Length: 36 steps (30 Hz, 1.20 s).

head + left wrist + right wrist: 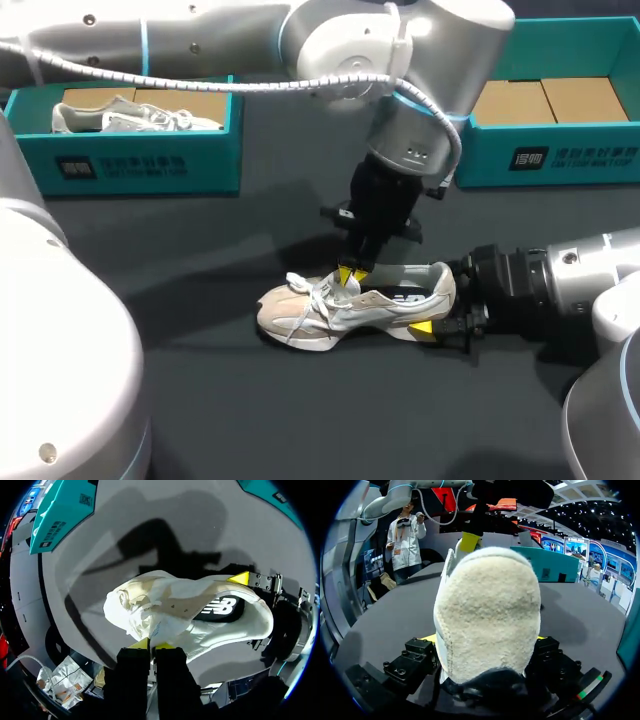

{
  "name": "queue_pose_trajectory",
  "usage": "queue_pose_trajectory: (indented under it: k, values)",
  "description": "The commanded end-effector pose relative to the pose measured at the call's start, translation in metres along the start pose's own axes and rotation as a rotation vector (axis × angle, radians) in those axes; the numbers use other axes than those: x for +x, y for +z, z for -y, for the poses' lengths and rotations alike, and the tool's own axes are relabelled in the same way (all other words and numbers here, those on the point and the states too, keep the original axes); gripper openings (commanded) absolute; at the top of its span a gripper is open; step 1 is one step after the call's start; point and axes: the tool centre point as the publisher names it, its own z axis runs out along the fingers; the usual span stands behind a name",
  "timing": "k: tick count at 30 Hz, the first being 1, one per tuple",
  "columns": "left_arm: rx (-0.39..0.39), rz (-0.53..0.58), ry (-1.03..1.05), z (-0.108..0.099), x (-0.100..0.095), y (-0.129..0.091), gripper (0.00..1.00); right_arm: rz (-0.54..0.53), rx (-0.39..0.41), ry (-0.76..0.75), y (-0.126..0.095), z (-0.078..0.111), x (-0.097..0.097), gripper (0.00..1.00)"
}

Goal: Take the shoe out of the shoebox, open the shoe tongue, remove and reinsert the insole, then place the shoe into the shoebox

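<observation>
Cream shoe [340,308] lies heel-first in right pincer [438,305], left pincer [351,275] pinching its tongue [162,625].

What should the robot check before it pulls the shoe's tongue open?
1. The shoe is out of its box and standing upright on the table: ok.
2. The right gripper is shut on the heel from both sides, so the shoe should not slide: ok.
3. The left gripper has its tips closed at the tongue: ok.
4. No lace is caught in that pinch: cannot tell.
5. The laces are loose enough for the tongue to lift: cannot tell.
6. The empty shoebox is open for later: ok.
</observation>
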Motion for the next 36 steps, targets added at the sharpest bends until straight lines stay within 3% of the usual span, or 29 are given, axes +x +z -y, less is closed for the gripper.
queue_pose_trajectory:
  k: [1, 4, 8, 10, 13, 23, 24, 27, 31, 36]
  values:
    - [0.044, -0.108, 0.001, -0.008, -0.03, 0.004, 0.0, -0.001, 0.004, 0.0, 0.001, 0.002, 0.0, 0.0]
    - [0.06, -0.113, 0.011, -0.003, -0.03, 0.007, 0.0, -0.001, 0.004, 0.0, 0.001, 0.002, 0.0, 0.0]
    - [0.09, -0.113, 0.051, 0.002, -0.028, 0.007, 0.35, -0.001, 0.004, 0.0, 0.001, 0.002, 0.0, 0.0]
    - [0.092, -0.11, 0.067, 0.004, -0.025, 0.006, 0.43, -0.001, 0.004, 0.0, 0.001, 0.002, 0.0, 0.0]
    - [0.1, -0.093, 0.101, 0.006, -0.02, 0.004, 0.46, -0.001, 0.004, 0.0, 0.001, 0.002, 0.0, 0.0]
    - [0.094, -0.031, 0.181, 0.013, 0.002, 0.005, 0.36, -0.001, 0.004, 0.0, 0.001, 0.002, 0.0, 0.0]
    - [0.093, -0.024, 0.185, 0.014, 0.003, 0.005, 0.31, -0.001, 0.004, 0.0, 0.001, 0.002, 0.0, 0.0]
    - [0.092, -0.019, 0.186, 0.015, 0.006, 0.005, 0.0, -0.001, 0.004, 0.0, 0.001, 0.002, 0.0, 0.0]
    - [0.095, -0.053, 0.178, 0.014, -0.005, 0.004, 0.0, -0.001, 0.004, 0.0, 0.001, 0.002, 0.0, 0.0]
    - [0.127, -0.159, 0.129, 0.007, -0.035, 0.002, 0.0, -0.001, 0.004, 0.0, 0.001, 0.002, 0.0, 0.0]
